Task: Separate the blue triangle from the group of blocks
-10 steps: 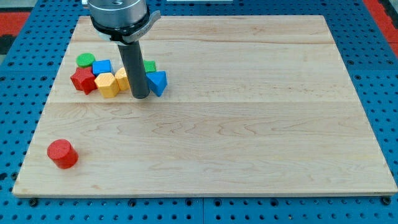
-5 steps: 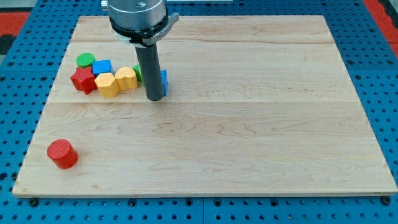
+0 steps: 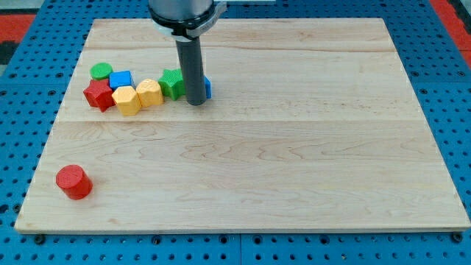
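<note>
The blue triangle (image 3: 207, 88) is mostly hidden behind my rod; only a sliver of it shows at the rod's right edge. My tip (image 3: 196, 102) rests on the board right in front of it, just right of the green block (image 3: 171, 83). The group lies to the view's left: two yellow blocks (image 3: 149, 93) (image 3: 127, 100), a red star-shaped block (image 3: 97, 95), a blue cube (image 3: 120, 79) and a green cylinder (image 3: 101, 71).
A red cylinder (image 3: 73, 182) stands alone near the board's bottom left corner. The wooden board (image 3: 294, 147) lies on a blue pegboard table.
My rod has moved to the view's right and slightly up, from the left side of the blue triangle to in front of it. The triangle has shifted right and the green block has come into sight.
</note>
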